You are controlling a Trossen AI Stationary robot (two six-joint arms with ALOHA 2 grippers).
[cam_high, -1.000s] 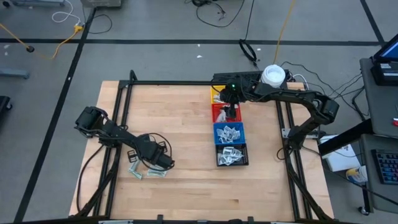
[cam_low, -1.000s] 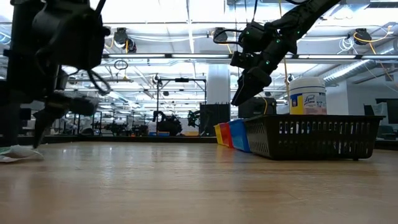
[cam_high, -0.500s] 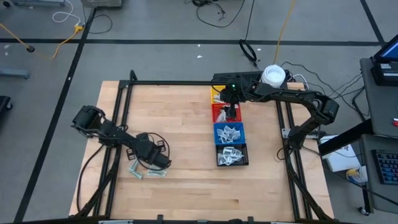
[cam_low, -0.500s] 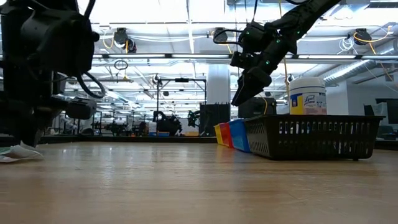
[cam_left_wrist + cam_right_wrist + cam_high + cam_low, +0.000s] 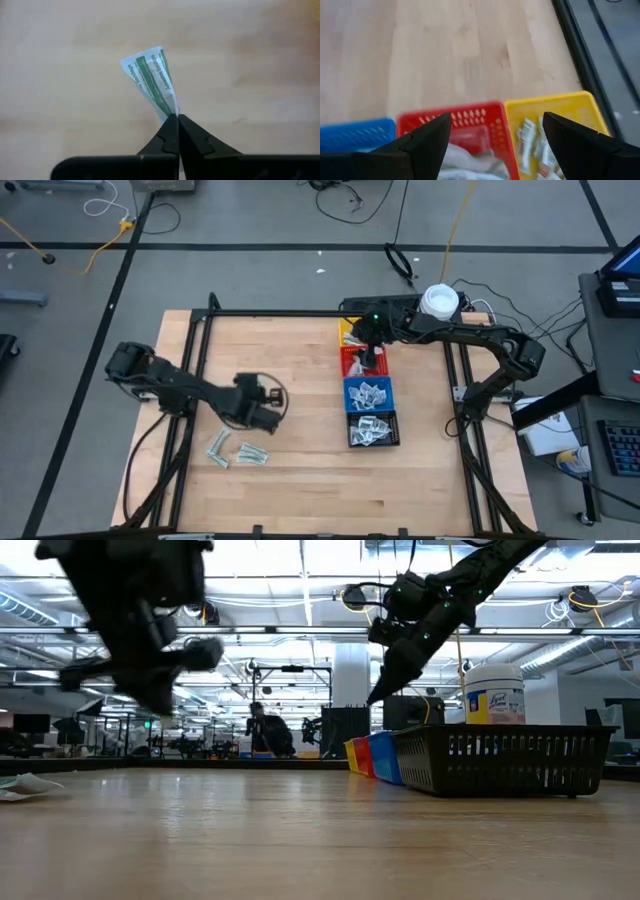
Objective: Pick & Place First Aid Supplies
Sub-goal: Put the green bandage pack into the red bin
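Lifted since before: left gripper [image 5: 177,119], pinching one green-striped packet [image 5: 152,82]. Two packets [image 5: 233,450] on table [image 5: 300,490]; right gripper [image 5: 495,135] open above red bin [image 5: 492,122].

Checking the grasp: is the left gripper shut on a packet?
Yes, shut: the left gripper pinches the green-striped packet by its end.

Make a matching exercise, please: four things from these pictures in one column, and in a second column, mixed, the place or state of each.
Things:
1. left tool
2. right tool
3. black bin
4. two packets

Places or states:
A. open, above the red bin
B. last in the row, beside the blue bin
C. lying on the wooden table
D. shut on a green-striped wrapper

Pairs: 1-D, 2-A, 3-B, 4-C
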